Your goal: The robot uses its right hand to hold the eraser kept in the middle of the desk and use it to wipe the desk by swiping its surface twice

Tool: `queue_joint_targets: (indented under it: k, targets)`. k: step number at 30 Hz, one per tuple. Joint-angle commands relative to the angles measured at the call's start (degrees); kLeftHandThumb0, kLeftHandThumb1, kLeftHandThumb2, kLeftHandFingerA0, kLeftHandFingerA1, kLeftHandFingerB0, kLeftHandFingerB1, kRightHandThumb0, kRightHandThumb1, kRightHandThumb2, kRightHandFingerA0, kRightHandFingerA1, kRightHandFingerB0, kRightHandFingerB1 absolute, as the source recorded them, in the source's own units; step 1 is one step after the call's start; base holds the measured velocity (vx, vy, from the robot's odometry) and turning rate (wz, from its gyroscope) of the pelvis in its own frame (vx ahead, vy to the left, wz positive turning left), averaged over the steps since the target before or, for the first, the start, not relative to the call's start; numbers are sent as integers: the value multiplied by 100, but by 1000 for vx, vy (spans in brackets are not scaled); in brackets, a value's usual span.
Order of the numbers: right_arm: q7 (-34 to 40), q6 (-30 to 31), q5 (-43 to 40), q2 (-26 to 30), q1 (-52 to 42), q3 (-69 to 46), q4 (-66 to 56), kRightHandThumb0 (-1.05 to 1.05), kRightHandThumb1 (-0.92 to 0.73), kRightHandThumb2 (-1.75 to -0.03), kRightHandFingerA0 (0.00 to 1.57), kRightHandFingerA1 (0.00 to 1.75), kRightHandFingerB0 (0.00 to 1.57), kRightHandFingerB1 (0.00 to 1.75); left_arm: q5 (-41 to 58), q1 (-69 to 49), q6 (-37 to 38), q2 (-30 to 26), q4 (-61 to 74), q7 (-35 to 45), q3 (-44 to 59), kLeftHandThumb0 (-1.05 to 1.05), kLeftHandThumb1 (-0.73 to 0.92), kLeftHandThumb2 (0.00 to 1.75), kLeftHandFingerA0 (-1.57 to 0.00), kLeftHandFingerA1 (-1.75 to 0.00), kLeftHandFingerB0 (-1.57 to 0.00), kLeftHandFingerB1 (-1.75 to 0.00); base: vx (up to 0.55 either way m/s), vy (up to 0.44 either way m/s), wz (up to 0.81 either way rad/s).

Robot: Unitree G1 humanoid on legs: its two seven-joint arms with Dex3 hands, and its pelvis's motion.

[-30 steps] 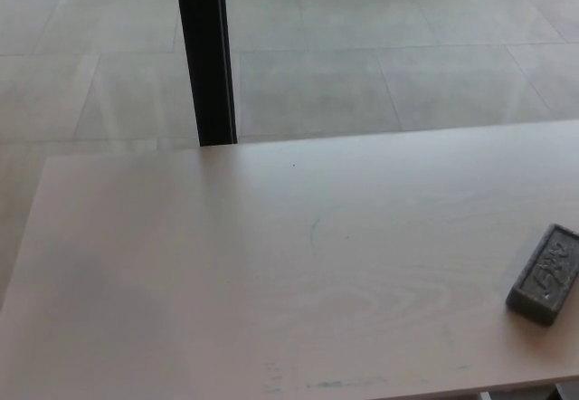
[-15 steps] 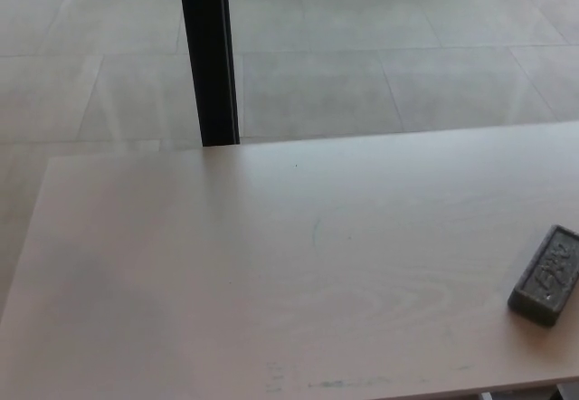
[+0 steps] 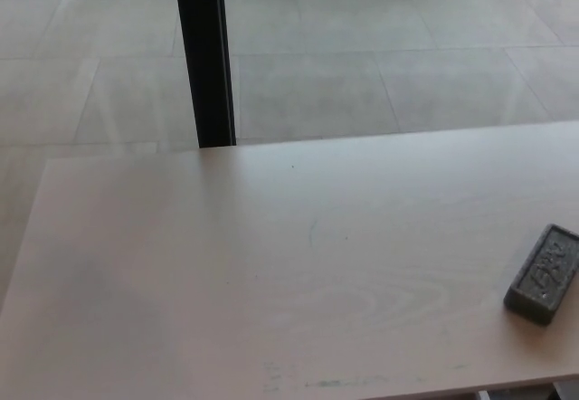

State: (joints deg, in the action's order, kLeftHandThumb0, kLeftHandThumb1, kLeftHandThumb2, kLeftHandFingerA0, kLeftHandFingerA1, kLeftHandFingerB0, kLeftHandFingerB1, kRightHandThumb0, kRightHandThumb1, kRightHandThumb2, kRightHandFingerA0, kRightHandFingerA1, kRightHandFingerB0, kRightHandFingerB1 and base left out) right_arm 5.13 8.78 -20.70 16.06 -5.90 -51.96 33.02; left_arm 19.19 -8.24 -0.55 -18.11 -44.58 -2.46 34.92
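Observation:
A dark grey rectangular eraser (image 3: 544, 274) lies flat on the pale wooden desk (image 3: 226, 273), near the right edge of the head view and close to the desk's front edge. It is angled, its long side running from lower left to upper right. Nothing touches it. Neither of my hands nor any part of my arms shows in this view.
A black vertical post (image 3: 204, 56) stands behind the desk's far edge, left of centre. Beyond it lies a grey tiled floor (image 3: 362, 47). Faint pen marks (image 3: 344, 383) run along the desk's front edge. The desk's left edge slants at the picture's left.
Only a slight shift of the whole picture, so the camera moved a little. The eraser lies where it was.

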Motion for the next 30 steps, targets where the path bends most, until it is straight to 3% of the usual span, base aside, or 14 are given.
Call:
queue_joint_targets:
  k: [1, 2, 3, 4, 5, 9, 15, 19, 24, 25, 26, 28, 29, 30]
  targets:
    - [-210, -107, -220, -6, -182, 105, -16, -62, -45, -94, 59, 79, 39, 68, 38, -130, -204, -59, 103, -106, 65, -52, 70, 61, -56, -91, -41, -64, 0, 0, 0]
    - [-207, -110, -233, -5, -191, 119, -23, -62, -45, -94, 59, 79, 39, 68, 37, -136, -209, -57, 115, -105, 65, -52, 70, 61, -56, -91, -41, -64, 0, 0, 0]
    - [-210, -98, -261, 17, -194, 122, 15, -62, -45, -93, 58, 79, 38, 68, 41, -211, -243, -37, 244, -51, 43, -53, 48, 97, -66, -89, -38, -66, 0, 0, 0]
    - [-207, -100, -279, 24, -201, 135, 19, -62, -45, -93, 58, 79, 38, 68, 44, -227, -254, -33, 274, -48, 38, -53, 48, 97, -66, -89, -38, -66, 0, 0, 0]
    - [-157, -67, -275, 59, -166, 142, 92, -59, -60, -66, 58, 76, 37, 65, 52, -215, -290, -44, 254, -57, 41, -53, 68, 61, -57, -98, -40, -64, 0, 0, 0]
    - [-63, -63, -282, 66, -1, 248, 153, -57, -58, -70, 65, 83, 43, 71, 63, -55, -256, -87, 133, -56, 58, -55, 69, 62, -55, -89, -42, -65, 0, 0, 0]
    - [-79, -171, -177, 182, 93, 450, 484, -57, -55, -65, 64, 77, 51, 70, 81, -54, -360, -87, 189, -19, 70, -56, 71, 62, -53, -92, -37, -62, 0, 0, 0]
    - [-91, -187, -301, 182, 114, 463, 544, -51, -57, -70, 63, 83, 47, 71, 18, -23, -321, -103, 119, -83, 53, -56, 70, 61, -55, -87, -38, -61, 0, 0, 0]
    - [-140, -200, -230, 182, 6, 587, 511, -52, -57, -70, 61, 79, 48, 71, 7, -87, -394, -102, 249, -64, 30, -56, 71, 62, -56, -94, -40, -64, 0, 0, 0]
    - [-169, -214, -282, 151, -8, 571, 477, -53, -55, -71, 61, 81, 46, 71, 28, -80, -329, -100, 204, -28, 50, -55, 49, 98, -63, -87, -35, -65, 0, 0, 0]
    - [-185, -224, -299, 134, -29, 581, 439, -52, -55, -71, 61, 81, 45, 71, 25, -85, -315, -95, 215, -27, 48, -54, 49, 99, -60, -85, -32, -64, 0, 0, 0]
    - [-175, -211, -319, 124, -38, 586, 408, -52, -55, -71, 61, 81, 45, 71, 26, -80, -319, -97, 210, -28, 49, -54, 49, 99, -60, -85, -32, -64, 0, 0, 0]
    - [-55, -101, -262, 69, -115, 649, 164, -51, -56, -71, 64, 84, 50, 72, 66, -70, -445, -90, 273, -60, 67, -53, 72, 62, -53, -94, -39, -65, 0, 0, 0]
    - [-49, -96, -269, 67, -122, 656, 151, -51, -56, -71, 64, 84, 50, 72, 66, -71, -448, -89, 276, -61, 67, -53, 72, 62, -53, -94, -39, -65, 0, 0, 0]
